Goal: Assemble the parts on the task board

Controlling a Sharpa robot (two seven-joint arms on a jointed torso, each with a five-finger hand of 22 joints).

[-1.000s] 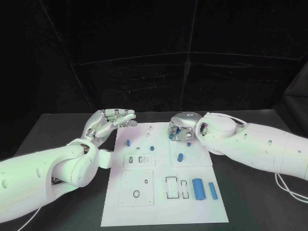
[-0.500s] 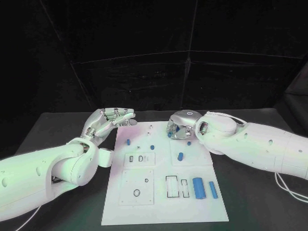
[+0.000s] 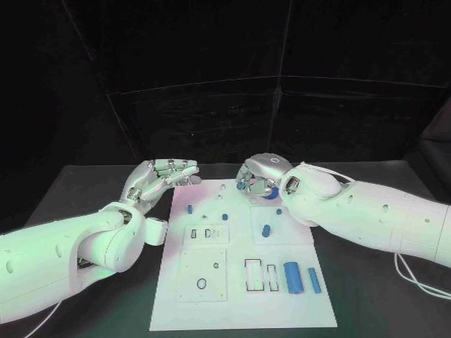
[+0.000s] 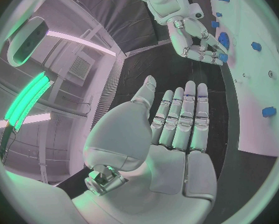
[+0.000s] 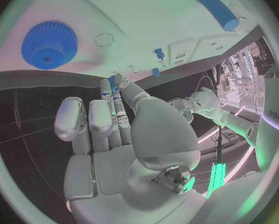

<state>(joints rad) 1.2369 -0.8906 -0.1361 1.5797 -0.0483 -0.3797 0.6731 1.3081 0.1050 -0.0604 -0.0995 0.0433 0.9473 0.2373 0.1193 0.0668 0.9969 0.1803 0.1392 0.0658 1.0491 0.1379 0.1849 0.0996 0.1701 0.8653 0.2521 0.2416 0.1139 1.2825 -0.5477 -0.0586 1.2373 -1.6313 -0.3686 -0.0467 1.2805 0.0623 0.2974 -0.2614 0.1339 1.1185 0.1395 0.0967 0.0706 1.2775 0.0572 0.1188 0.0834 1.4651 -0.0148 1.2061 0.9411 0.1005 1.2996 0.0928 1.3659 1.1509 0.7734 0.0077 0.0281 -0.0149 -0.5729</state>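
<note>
The left hand (image 3: 163,176) hovers left of the task board (image 3: 244,310), fingers straight, pressed together, holding nothing. At upper centre, the right hand (image 3: 258,182) pinches a small blue part (image 5: 114,82) beside the blue gear (image 5: 48,45).

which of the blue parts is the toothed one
The blue gear, lying on the task board at its far end beside the right hand. It is a round disc with teeth around its rim; the other blue parts are plain pegs and cylinders.

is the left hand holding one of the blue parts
No, the left hand lies open with its palm bare and its fingers straight side by side, off the task board.
</note>
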